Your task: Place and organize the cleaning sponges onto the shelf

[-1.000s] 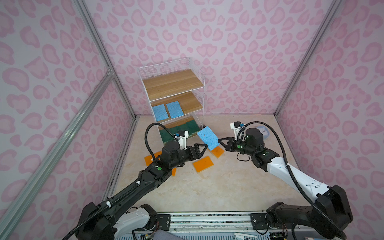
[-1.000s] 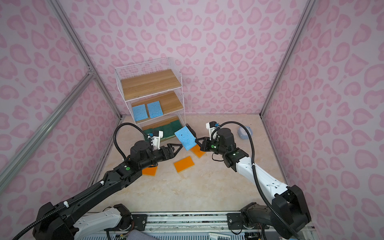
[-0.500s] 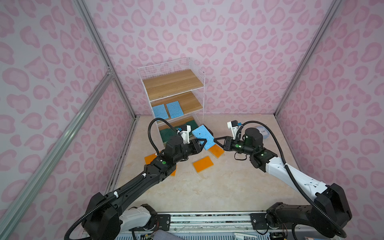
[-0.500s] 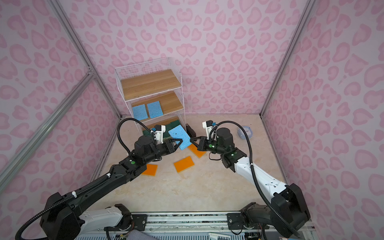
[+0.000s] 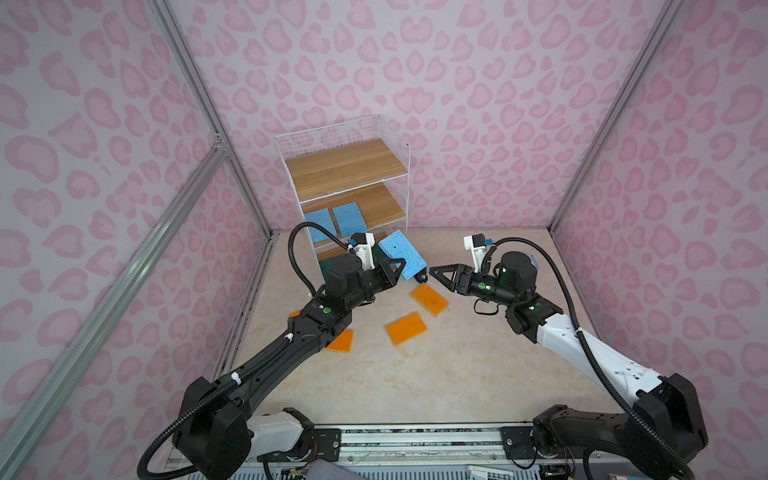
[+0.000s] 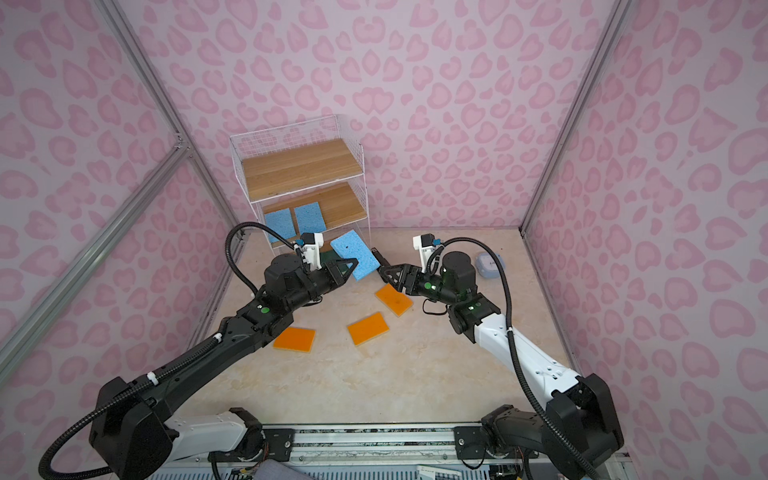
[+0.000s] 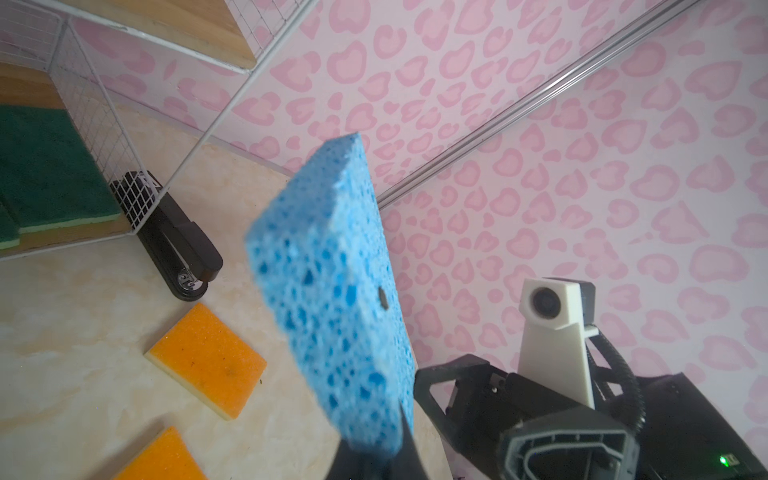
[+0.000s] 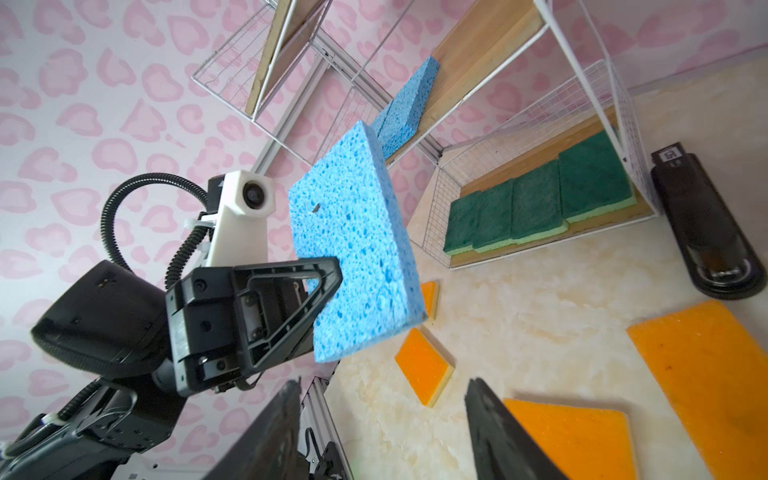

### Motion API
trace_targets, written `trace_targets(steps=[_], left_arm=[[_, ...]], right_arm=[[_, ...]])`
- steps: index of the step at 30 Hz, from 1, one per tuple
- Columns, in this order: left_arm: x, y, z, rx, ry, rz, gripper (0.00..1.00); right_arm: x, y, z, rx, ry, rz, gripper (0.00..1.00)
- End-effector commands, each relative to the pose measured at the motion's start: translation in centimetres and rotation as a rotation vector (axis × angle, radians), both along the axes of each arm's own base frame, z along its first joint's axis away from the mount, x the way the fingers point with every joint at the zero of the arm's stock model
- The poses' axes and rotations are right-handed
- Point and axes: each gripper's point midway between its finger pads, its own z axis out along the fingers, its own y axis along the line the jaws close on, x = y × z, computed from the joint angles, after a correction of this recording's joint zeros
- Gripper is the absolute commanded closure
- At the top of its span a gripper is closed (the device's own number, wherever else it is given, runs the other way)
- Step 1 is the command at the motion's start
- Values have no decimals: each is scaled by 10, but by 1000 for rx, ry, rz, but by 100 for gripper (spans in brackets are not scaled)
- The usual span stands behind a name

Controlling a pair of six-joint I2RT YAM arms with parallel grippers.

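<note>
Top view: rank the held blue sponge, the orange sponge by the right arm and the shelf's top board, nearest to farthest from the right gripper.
1. Blue sponge, in the left gripper, facing the right gripper.
2. Orange sponge, lying below it.
3. Top board, back left.

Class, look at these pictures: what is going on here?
The left gripper is shut on a light blue sponge, holding it in the air near the shelf. The right gripper stands open close by, not touching it. Two blue sponges lie on the middle board, green sponges on the bottom one, and orange sponges on the tabletop.
</note>
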Motion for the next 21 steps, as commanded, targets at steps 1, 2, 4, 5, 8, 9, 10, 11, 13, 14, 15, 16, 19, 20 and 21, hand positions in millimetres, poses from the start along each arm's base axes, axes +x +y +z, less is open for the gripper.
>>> trace_targets(steps=[1, 2, 4, 5, 8, 9, 10, 11, 13, 14, 15, 16, 19, 20, 21], left_arm=[[10, -4, 30, -76, -58, 7, 96], [13, -6, 33, -86, -59, 7, 96], [19, -9, 38, -105, -59, 7, 96], [21, -10, 39, -115, -57, 7, 96], [29, -14, 44, -141, -54, 3, 96], [31, -16, 47, -149, -55, 1, 96], [33, -17, 47, -152, -53, -2, 96], [35, -18, 49, -157, -55, -3, 96], [39, -20, 52, -165, -54, -3, 96], [40, -21, 54, -169, -56, -2, 96], [42, -21, 56, -173, -58, -2, 96], [44, -22, 57, -173, -61, -4, 96], [48, -25, 61, -182, -66, -16, 96], [50, -25, 62, -188, -66, -18, 96], [51, -25, 60, -193, -62, -17, 96]], right_arm=[[0, 7, 20, 120, -7, 41, 43], [1, 10, 23, 143, -4, 53, 45], [3, 14, 31, 179, -3, 78, 48], [5, 17, 34, 198, -2, 89, 48], [13, 22, 44, 251, -3, 101, 48], [15, 23, 47, 270, -3, 101, 49], [18, 23, 49, 289, -1, 99, 50], [21, 24, 52, 306, -3, 98, 54], [28, 26, 54, 329, 3, 94, 59], [31, 27, 54, 343, 13, 96, 61], [33, 28, 56, 360, 15, 100, 63], [35, 29, 56, 371, 19, 103, 65], [45, 29, 60, 408, 20, 97, 67], [49, 28, 61, 421, 21, 89, 67], [53, 25, 62, 433, 20, 81, 68]])
